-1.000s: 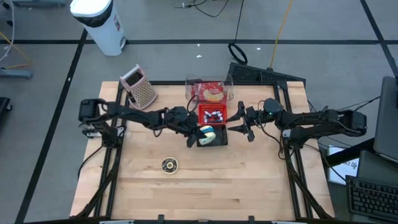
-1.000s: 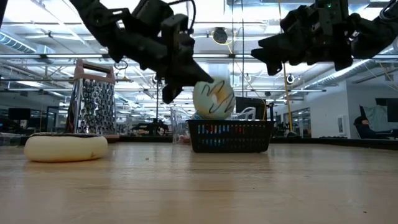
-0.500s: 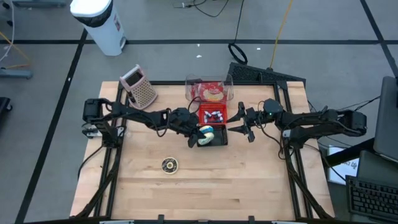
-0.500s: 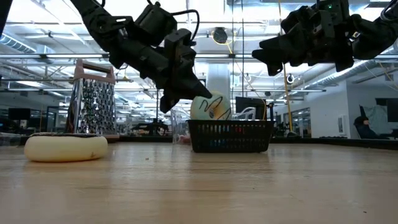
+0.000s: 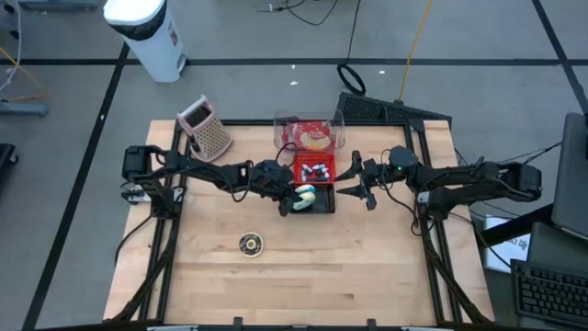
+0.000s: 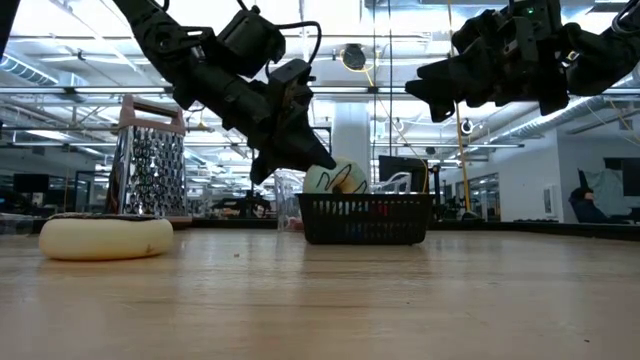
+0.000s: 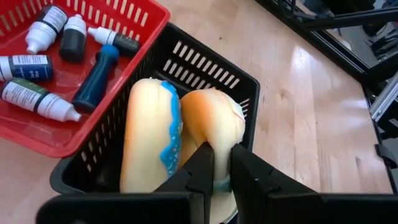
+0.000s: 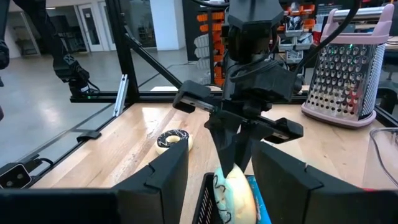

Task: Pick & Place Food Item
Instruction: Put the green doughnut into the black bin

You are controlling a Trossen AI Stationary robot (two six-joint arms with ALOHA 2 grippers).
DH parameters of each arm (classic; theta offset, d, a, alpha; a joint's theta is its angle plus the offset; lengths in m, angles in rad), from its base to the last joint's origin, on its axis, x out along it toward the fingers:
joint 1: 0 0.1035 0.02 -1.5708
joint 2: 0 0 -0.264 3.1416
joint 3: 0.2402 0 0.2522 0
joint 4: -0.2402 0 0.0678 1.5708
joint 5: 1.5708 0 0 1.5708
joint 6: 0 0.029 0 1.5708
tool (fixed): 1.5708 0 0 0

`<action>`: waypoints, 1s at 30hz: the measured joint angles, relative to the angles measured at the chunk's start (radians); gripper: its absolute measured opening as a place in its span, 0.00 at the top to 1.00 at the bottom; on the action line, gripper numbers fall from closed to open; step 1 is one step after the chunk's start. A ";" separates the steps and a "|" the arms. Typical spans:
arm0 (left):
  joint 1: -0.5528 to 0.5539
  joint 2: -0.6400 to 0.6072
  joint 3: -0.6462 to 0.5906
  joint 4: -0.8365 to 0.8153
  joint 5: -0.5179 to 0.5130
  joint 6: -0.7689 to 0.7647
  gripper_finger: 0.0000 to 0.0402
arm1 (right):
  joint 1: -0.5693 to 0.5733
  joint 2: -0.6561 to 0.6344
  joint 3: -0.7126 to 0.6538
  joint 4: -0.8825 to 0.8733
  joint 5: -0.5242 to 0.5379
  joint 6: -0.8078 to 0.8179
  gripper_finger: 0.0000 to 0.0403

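**Donut lowered into the black basket, left tool just letting go**

The left tool point(image 5: 296, 199) reaches down into the black basket point(image 7: 205, 68), its fingers point(image 7: 202, 165) nearly together on the upper edge of a donut point(image 7: 208, 134) that stands on edge inside. A second donut with blue icing point(image 7: 149, 140) leans against it, so the two sit side by side, propped by each other and by the basket wall. The fingers look only a little parted, and whether they grip the donut or merely touch it cannot be told; the placing step seems close to finished. Standing the donut on edge appears to be what lets it fit beside the other one.

The right tool point(image 5: 354, 182) hangs above the table point(image 5: 367, 267) just beside the basket, fingers partly apart and holding nothing, apparently waiting. A red tray of small bottles point(image 7: 59, 59) touches the basket. Another donut point(image 5: 250, 244) lies alone on the table, well apart, probably next in line. A grater point(image 5: 206, 127) stands near the far corner.
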 joint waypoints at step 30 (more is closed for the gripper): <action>-0.007 0.000 0.000 -0.058 -0.040 0.020 0.84 | 0.000 0.000 0.000 -0.001 0.000 0.000 0.59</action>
